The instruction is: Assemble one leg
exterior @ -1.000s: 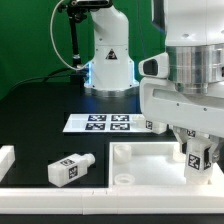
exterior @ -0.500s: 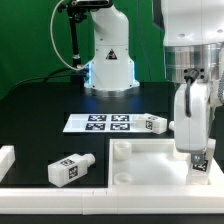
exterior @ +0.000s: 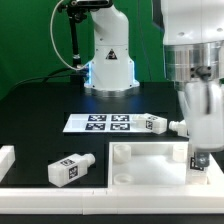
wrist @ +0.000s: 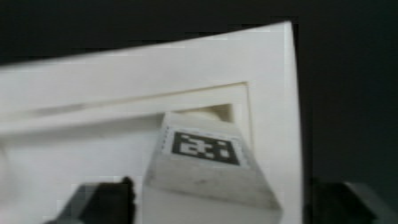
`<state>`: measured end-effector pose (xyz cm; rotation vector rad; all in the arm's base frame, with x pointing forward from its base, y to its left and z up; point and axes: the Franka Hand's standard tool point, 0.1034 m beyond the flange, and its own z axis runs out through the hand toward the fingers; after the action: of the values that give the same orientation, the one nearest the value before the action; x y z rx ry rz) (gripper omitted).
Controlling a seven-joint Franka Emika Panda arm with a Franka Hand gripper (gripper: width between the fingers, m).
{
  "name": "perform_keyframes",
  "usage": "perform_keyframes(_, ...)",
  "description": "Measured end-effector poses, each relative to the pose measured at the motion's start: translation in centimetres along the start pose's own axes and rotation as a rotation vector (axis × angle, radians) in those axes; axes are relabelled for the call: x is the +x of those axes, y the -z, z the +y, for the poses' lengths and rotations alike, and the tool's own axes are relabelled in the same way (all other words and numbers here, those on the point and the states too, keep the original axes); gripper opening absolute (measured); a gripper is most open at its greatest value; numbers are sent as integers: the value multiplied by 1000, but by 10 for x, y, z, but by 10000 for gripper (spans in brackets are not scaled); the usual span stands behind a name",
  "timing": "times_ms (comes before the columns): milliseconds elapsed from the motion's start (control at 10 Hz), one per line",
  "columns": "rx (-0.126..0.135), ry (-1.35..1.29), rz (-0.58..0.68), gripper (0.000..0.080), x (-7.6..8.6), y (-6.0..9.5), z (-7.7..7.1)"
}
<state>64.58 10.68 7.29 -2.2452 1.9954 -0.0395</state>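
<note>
Your gripper is opening around a leg at the panel's corner – if it's tilted, the peg may jam and miss the hole

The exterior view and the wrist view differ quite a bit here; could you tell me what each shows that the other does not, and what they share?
Only the exterior view shows the marker board, a loose leg lying on the table at that view's left, another leg lying beside the marker board, and the arm's base. Only the wrist view shows the tag face of the leg between the fingers from above. Both show the white panel and that tagged leg at the gripper; whether it is gripped is unclear.
</note>
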Motion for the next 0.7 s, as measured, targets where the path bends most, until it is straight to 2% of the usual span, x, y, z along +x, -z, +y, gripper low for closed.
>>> perform_keyframes(100,-2,100,-2,594,-4,0,4)
perform_keyframes(200,13,112,5,638,-12,0,6)
perform_keyframes(500,8,383,10,648,-10,-1,7)
perform_keyframes(600,-34,609,27,649,-12,0,7)
perform_keyframes(700,-61,860,25,649,-11,-1,5)
